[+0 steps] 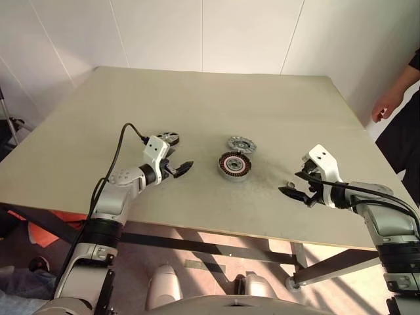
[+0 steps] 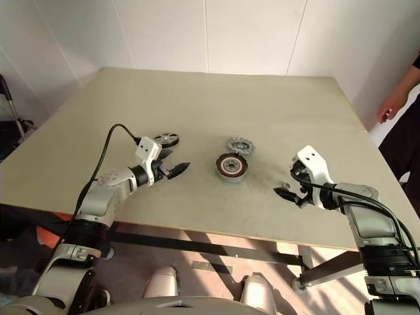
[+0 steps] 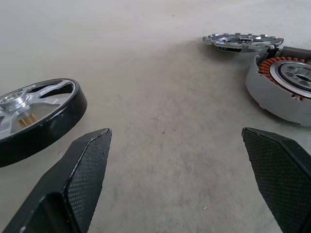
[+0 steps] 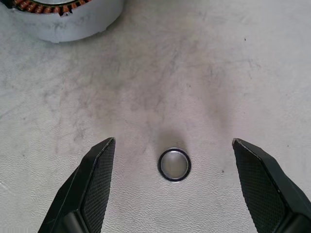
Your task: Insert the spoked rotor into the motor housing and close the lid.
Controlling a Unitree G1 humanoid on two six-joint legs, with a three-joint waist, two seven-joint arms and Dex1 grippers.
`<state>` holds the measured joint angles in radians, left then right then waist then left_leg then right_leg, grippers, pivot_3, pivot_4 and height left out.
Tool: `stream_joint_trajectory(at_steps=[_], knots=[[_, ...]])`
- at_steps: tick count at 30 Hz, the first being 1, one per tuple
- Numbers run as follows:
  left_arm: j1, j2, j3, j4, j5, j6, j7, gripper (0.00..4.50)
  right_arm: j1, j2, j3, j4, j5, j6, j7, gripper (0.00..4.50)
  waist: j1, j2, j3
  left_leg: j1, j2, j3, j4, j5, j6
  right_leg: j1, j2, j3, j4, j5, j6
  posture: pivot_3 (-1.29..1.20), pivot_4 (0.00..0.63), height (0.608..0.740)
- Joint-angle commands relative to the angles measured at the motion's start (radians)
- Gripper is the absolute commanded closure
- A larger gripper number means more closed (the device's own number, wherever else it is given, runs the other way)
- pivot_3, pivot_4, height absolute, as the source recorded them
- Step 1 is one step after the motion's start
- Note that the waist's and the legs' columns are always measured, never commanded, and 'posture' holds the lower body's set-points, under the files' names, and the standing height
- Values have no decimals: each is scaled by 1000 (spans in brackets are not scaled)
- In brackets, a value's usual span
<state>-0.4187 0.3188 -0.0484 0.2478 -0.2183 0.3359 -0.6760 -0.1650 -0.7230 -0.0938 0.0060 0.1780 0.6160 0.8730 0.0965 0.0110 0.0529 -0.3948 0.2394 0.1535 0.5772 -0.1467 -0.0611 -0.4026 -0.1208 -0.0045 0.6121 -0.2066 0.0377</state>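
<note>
Both end effectors gape empty: left end effector (image 1: 182,168) beside the spoked rotor (image 1: 168,138), ready; right end effector (image 1: 293,186) well off the motor housing (image 1: 234,165).

Motor housing (image 1: 235,165) sits near mid-table (image 1: 197,105), toward front edge. Lid (image 1: 241,144) just behind housing, slightly right, close by. Spoked rotor (image 1: 168,138) well left of housing, a bit further back. Left gripper (image 1: 178,169) between rotor and housing, nearer rotor. Small ring (image 4: 174,164) on table right of housing; right gripper (image 1: 293,187) over it, jaws wide either side.
</note>
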Motion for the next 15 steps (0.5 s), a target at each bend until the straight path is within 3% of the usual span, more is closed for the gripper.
stream_joint_trajectory(at_steps=[1, 7, 11, 15], knots=[[-31, 2, 1, -6, 2, -17, -9, 0, 2, -13, -39, -10, 19, -8, -22, 157, 0, 0, 0, 0, 0, 0, 0, 0, 0, 0, 0, 0, 0, 0, 0, 0, 0, 740], [-38, 6, 4, 5, 4, -21, -13, 0, 20, -28, -35, 32, 10, -29, -29, 157, 2, 0, 0, 0, 0, 0, 0, 0, 0, 1, 0, 0, -1, 0, 0, 0, 0, 740], [-39, 9, 7, 6, 6, -22, -12, 0, 22, -28, -17, 64, 10, -43, -27, 1000, 3, 0, -1, 0, -1, 0, 0, 0, 1, 3, -1, -1, -4, 0, 0, 0, 0, 740], [-36, 14, 14, 2, 5, -20, -10, 0, 21, -26, -5, 86, 8, -62, -29, 2385, 3, -1, -1, 1, 0, 0, 0, -1, 1, 4, -1, -1, -4, 0, 0, 0, 0, 740]])
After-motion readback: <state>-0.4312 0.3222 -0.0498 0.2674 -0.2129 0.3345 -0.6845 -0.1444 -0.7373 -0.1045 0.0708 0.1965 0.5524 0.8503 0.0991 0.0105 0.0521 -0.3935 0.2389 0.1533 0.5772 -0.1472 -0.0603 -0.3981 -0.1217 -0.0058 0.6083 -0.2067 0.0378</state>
